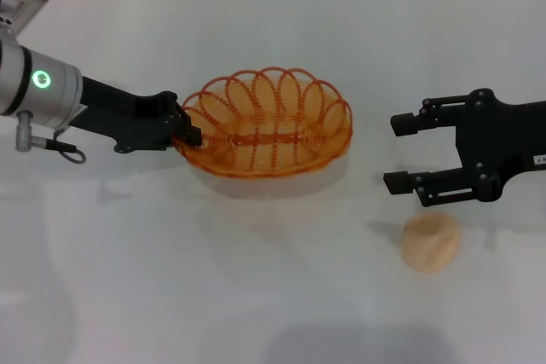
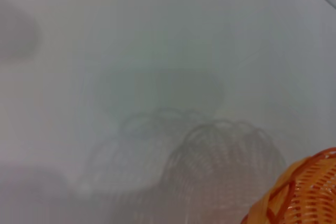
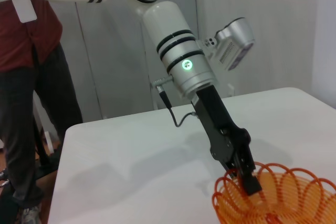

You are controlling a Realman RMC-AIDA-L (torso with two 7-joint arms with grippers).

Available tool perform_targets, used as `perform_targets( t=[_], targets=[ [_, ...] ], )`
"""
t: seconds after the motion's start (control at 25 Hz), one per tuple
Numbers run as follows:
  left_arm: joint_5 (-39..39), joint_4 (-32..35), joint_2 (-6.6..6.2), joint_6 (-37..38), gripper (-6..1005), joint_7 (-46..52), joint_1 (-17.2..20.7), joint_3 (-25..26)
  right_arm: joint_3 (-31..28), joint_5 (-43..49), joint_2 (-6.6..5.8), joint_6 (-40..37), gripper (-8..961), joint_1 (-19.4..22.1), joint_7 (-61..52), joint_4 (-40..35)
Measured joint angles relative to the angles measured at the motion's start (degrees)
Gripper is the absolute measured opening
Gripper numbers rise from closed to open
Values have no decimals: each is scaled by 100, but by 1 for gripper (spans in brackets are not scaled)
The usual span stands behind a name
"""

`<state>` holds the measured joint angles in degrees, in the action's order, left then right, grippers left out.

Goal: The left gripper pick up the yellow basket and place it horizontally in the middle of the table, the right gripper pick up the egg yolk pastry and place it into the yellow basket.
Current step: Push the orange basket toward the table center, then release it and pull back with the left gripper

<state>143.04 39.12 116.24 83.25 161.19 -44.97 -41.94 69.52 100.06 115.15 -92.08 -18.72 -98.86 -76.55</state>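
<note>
- L arm: left gripper (image 1: pixel 186 130) sits at left-centre of head view, fingers pinched shut on the left end of the rim of the orange basket (image 1: pixel 266 125). R wrist view agrees: black fingertip clamps the scalloped rim at lower right of that frame (image 3: pixel 251 179).
- Basket: centre of head view, slightly above mid-frame, on the table (image 1: pixel 171 279). Long axis runs left-right across the frame, i.e. already roughly horizontal. Whether it's lifted or resting: can't tell; soft shadow shows under it.
- L wrist view: only a corner of basket at lower right (image 2: pixel 302 195), plus its shadow on the tabletop.
- R arm: right gripper (image 1: pixel 408 153) at right of head view, jaws wide apart, holding nothing, pointing left toward basket.
- Key relation: egg yolk pastry (image 1: pixel 432 242) lies at lower right of head view, just below the R gripper's lower finger, not between the fingers. Well apart from basket, to its lower right. R arm clearly nearer than L.
- Judgement: R gripper needs to shift toward bottom of frame before closing on pastry.
- Count: baskets 1; pastries 1; grippers 2.
</note>
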Motion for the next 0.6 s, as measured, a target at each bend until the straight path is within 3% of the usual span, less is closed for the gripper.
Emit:
perform_targets(
  t=[0.6],
  targets=[
    [13, -370, 39, -240, 95, -17, -21, -182, 27, -63, 8, -94, 723, 27, 38, 0]
  ],
)
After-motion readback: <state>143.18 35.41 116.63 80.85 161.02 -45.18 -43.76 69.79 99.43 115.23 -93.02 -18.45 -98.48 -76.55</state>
